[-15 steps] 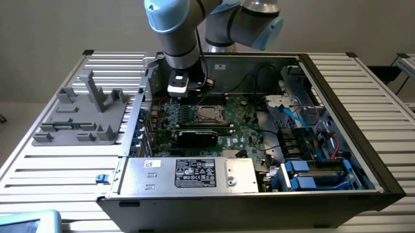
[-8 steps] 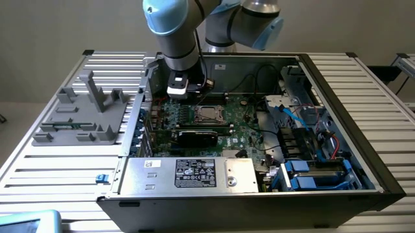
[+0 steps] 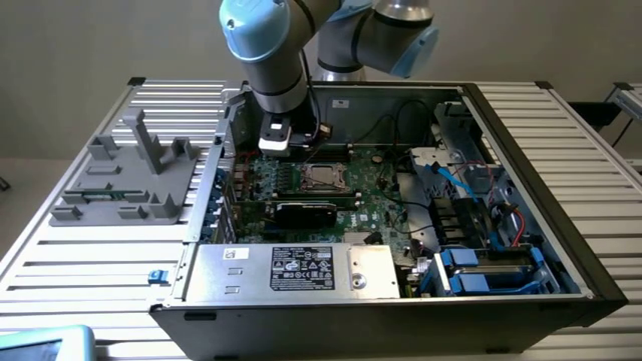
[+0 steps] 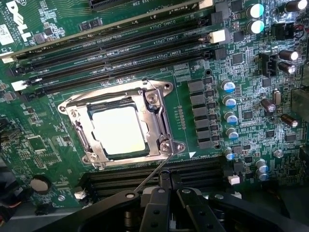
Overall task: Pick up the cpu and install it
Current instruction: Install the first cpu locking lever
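Plainly, the claw [image 4: 170,186] was clenched with nothing between its fingers. Just ahead of its tips ran the thin latch rod [image 4: 153,170], which a small slip could have snagged or bent, scraping the green board [image 4: 270,159] alongside. Beyond the rod the chip [image 4: 118,130] lay under the metal socket frame [image 4: 159,116]; glare washed out its top, so its seating and corner mark were unreadable, and whether the rod was hooked down could not be told.
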Robot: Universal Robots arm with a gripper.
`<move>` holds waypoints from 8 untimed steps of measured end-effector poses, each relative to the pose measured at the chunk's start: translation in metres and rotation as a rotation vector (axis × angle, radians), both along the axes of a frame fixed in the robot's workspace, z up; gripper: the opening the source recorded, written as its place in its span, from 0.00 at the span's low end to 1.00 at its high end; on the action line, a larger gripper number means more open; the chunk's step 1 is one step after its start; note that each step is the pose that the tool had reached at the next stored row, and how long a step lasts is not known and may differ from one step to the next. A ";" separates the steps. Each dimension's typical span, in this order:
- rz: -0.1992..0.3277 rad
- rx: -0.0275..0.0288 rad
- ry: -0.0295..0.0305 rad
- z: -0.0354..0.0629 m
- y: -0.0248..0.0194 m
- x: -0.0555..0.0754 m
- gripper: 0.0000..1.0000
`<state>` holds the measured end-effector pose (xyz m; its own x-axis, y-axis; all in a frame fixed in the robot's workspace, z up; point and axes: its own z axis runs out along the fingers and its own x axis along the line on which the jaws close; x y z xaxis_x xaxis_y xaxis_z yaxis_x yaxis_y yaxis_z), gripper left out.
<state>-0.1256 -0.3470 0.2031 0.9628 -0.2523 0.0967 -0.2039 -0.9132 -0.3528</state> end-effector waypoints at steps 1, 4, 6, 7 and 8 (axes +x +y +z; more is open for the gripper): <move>-0.001 0.0001 0.0000 -0.0002 -0.0002 0.000 0.12; -0.012 0.0000 0.0002 -0.0003 -0.0004 0.000 0.12; -0.019 0.0002 0.0000 -0.0003 -0.0004 0.000 0.12; -0.022 0.0000 0.0001 -0.0001 -0.0004 0.000 0.12; -0.024 0.0001 0.0002 0.0000 -0.0004 0.000 0.12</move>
